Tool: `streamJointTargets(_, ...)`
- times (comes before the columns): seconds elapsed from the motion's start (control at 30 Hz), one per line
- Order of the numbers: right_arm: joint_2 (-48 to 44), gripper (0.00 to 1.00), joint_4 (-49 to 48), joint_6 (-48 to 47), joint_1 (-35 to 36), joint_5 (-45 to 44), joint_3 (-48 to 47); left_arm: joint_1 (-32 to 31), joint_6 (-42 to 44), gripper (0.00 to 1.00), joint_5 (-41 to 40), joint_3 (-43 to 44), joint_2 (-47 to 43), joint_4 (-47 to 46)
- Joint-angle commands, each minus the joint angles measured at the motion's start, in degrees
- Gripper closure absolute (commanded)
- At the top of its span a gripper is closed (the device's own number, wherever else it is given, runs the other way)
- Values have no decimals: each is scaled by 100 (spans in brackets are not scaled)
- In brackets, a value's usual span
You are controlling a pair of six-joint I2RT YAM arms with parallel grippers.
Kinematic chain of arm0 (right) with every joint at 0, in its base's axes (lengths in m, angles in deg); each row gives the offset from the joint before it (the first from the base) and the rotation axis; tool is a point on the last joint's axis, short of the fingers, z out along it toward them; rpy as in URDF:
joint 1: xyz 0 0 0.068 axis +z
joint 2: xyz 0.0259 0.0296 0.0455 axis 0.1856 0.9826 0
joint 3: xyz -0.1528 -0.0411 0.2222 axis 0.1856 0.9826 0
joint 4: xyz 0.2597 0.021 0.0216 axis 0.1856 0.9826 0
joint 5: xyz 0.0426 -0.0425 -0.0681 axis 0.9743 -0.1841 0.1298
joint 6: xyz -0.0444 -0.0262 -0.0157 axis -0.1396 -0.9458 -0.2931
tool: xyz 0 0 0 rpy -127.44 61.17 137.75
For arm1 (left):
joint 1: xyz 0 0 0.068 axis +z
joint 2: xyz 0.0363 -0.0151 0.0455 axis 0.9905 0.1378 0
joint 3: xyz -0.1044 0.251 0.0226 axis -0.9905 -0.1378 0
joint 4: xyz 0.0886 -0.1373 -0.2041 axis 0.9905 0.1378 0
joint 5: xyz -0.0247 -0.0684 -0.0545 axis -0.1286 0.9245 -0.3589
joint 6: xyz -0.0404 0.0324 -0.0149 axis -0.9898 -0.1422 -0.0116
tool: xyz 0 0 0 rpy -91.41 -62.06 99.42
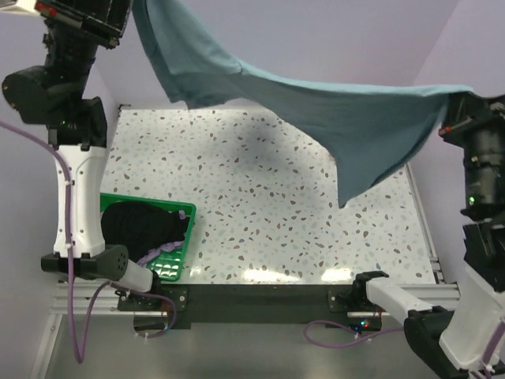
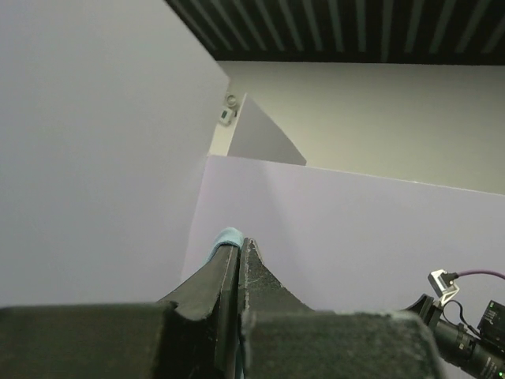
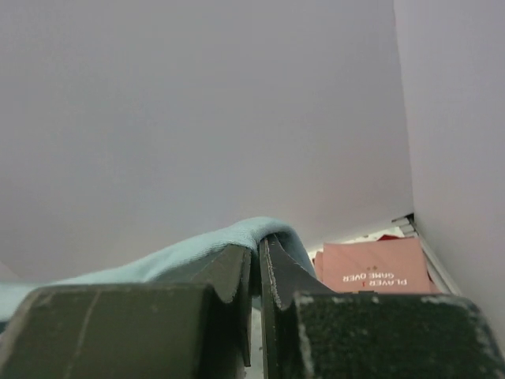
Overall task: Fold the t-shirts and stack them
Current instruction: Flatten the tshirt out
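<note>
The grey-blue t-shirt (image 1: 331,118) hangs stretched in the air high above the table, held between both grippers. My left gripper (image 1: 130,9) at the top left is shut on one end; a bit of blue cloth (image 2: 229,235) sticks out at its tips (image 2: 239,243). My right gripper (image 1: 454,99) at the right is shut on the other end; the cloth (image 3: 197,253) drapes over its tips (image 3: 259,241). A folded pink t-shirt (image 3: 371,264) with white print lies beyond, with a dark red one (image 3: 388,236) behind it. Black (image 1: 142,225) and lavender (image 1: 162,254) shirts lie in the basket.
The green mesh basket (image 1: 183,237) stands at the table's near left, beside the left arm. The speckled tabletop (image 1: 260,197) lies below the hanging shirt. Purple walls close in on the left, back and right. A metal rail (image 1: 430,237) runs along the table's right edge.
</note>
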State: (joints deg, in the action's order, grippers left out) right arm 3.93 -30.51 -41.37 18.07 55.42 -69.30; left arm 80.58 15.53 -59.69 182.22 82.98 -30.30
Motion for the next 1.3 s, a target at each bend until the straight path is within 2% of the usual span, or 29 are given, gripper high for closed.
streamJointTargets(0.0, -254, 100, -293, -227, -17, -248, -184, 44, 200, 100, 19, 123, -325, -199)
streamJointTargets(0.07, -447, 100, -249, -166, -17, -213, -254, 44, 209, 100, 10, 263, -484, -94)
streamJointTargets(0.2, -580, 100, -12, -78, -26, -212, -622, 35, 236, 100, -25, 1079, -458, 74)
streamJointTargets(0.3, -545, 100, 243, -60, -17, -344, -799, 35, 104, 100, -86, 1231, -431, 82)
streamJointTargets(0.47, -316, 100, 463, -34, -17, -852, -484, 27, -107, 100, -104, 635, -186, -5)
streamJointTargets(0.57, -106, 100, 306, -51, -17, -1099, 314, -87, -213, 100, -52, -86, 183, -269)
streamJointTargets(0.63, 166, 100, 165, -16, -26, -1433, 921, -210, -11, 100, 53, -368, 709, -191)
streamJointTargets(0.8, 930, 100, -177, 343, -43, -1803, 1993, -518, 578, 100, 397, -412, 2203, 354)
streamJointTargets(0.93, 2088, 100, -485, 835, -96, -2005, 2557, -509, 1130, 100, 502, -369, 3738, 548)
streamJointTargets(0.97, 2301, 100, -512, 915, -105, -2066, 2627, -509, 1176, 97, 555, -273, 4013, 609)
streamJointTargets(1.0, 2521, 100, -477, 1081, -174, -2093, 2680, -509, 1098, 79, 651, -37, 4286, 636)
streamJointTargets(1.03, 2793, 96, -425, 1169, -210, -2093, 2664, -509, 1080, 68, 747, 79, 4784, 697)
streamJointTargets(1.07, 3222, 76, -355, 1249, -236, -2111, 2646, -536, 1088, 56, 827, 149, 4955, 767)
streamJointTargets(1.1, 3444, 58, -241, 1293, -271, -2093, 2594, -545, 1088, 32, 845, 72, 5069, 838)
streamJointTargets(1.17, 3822, 21, -161, 1372, -272, -1963, 2575, -571, 1184, 22, 924, -226, 5027, 768)
streamJointTargets(1.23, 3841, 8, -239, 1355, -263, -1839, 2698, -615, 1612, 16, 820, -841, 4573, 803)
streamJointTargets(1.27, 3798, 5, -301, 1320, -263, -1664, 2916, -624, 1772, 15, 793, -1008, 4404, 881)
